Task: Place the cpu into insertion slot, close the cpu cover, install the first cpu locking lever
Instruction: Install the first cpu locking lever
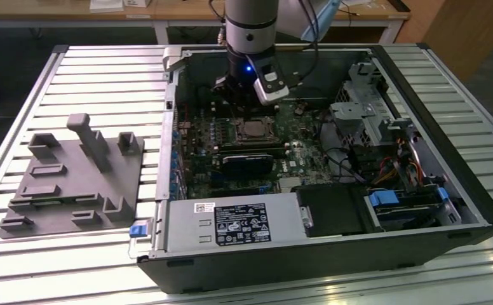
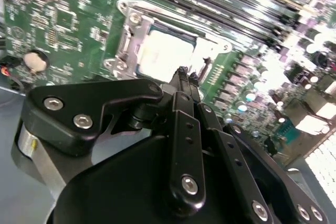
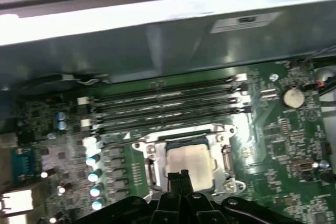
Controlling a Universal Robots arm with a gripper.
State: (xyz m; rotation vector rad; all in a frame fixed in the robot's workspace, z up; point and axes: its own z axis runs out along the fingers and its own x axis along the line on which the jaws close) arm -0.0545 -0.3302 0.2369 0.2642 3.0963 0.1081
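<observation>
Your gripper (image 3: 178, 176) has its two black fingers pressed together with nothing held between them. The cpu (image 3: 190, 162) lies directly under the fingertips and a little ahead of them. In the first wrist view the tips overlap the chip's near edge. You cannot tell from these views whether they touch it.

The cpu is a flat square with a pale, matte metal face. It sits level in the slot (image 3: 184, 140), which appears as a dark strip along the chip's far edge. The cover (image 3: 227, 157), a thin silvery frame with a cut-out centre, lies flat around the chip. Whether a locking lever is latched cannot be made out.

Beyond the cover, long black memory slots (image 3: 168, 106) run parallel to the chip's far edge across the green board (image 3: 273, 129).
</observation>
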